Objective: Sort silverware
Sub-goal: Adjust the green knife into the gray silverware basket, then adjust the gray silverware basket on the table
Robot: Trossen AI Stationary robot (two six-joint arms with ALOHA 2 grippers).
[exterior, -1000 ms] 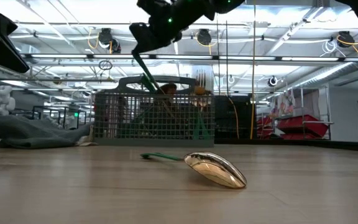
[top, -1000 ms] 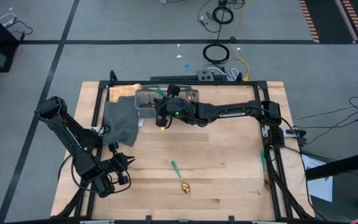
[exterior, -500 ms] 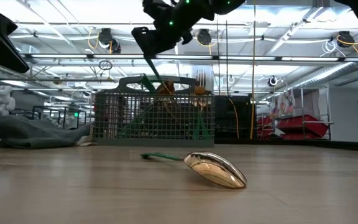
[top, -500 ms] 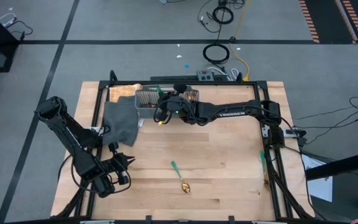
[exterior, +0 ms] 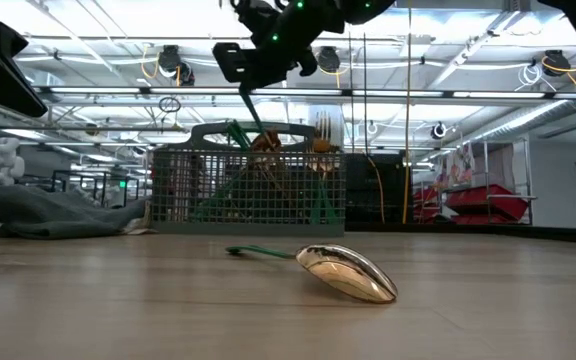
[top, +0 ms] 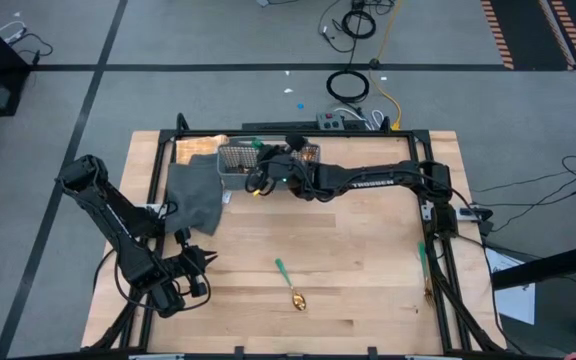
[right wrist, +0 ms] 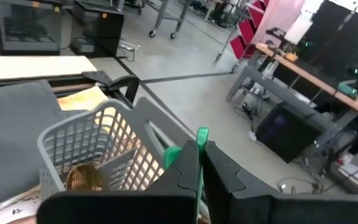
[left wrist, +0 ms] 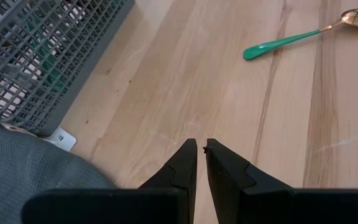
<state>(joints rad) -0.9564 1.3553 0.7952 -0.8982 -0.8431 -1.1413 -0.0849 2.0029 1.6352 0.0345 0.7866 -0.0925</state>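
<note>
Green-handled utensil pinched in right gripper fingers, above basket at upper centre. Lower vertically into matching compartment before releasing. Left gripper fingers narrow, empty, lower left. Spoon on table.

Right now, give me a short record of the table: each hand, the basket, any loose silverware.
right hand: shut on a green-handled utensil, over the grey mesh basket
left hand: waiting at the table's near left, holding nothing
basket: far side, utensils inside, beside the grey cloth
loose spoon: mid-table, lying flat
</note>
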